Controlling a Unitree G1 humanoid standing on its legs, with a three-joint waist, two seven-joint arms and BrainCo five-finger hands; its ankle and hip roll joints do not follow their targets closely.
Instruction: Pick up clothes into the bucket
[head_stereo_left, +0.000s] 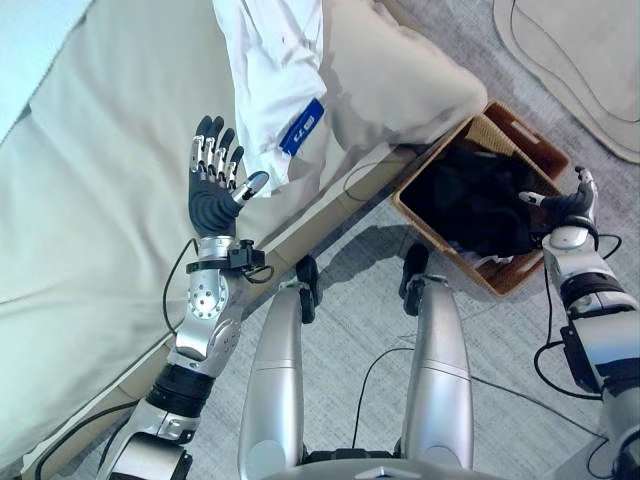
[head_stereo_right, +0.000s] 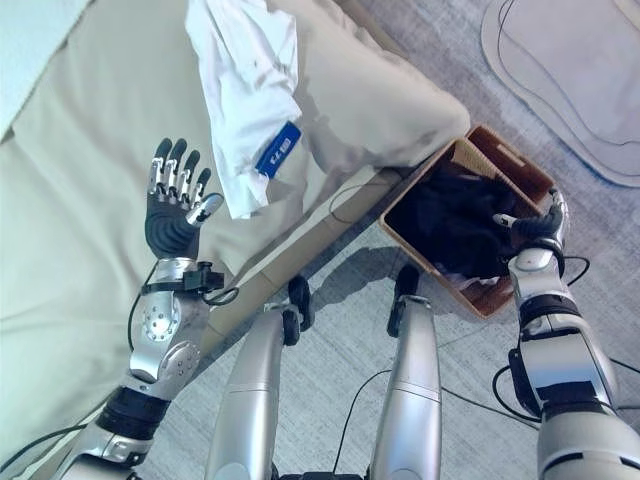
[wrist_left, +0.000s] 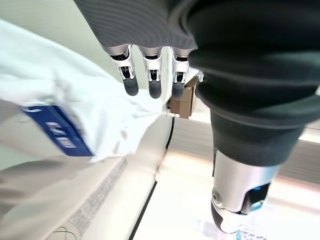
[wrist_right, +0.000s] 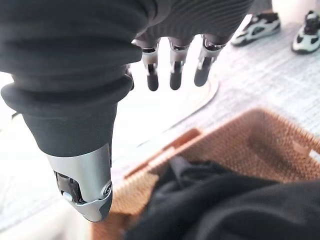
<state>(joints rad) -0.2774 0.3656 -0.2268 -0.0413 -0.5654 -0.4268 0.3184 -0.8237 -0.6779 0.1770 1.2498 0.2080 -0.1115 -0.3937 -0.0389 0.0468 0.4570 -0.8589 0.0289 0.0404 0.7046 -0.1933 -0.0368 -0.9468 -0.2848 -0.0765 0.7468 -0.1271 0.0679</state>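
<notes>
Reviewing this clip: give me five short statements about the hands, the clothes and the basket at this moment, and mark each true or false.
1. The left hand is open beside the white garment. True.
2. The white garment lies in the wicker basket. False: it lies on the beige cushion of the sofa.
3. The basket already holds dark clothing. True.
4. The right hand is shut on the dark clothing. False: its fingers are straight and hold nothing, as the right wrist view shows; it hangs over the basket's edge.
5. The basket stands on the sofa. False: it stands on the grey floor by the cushion's end.
</notes>
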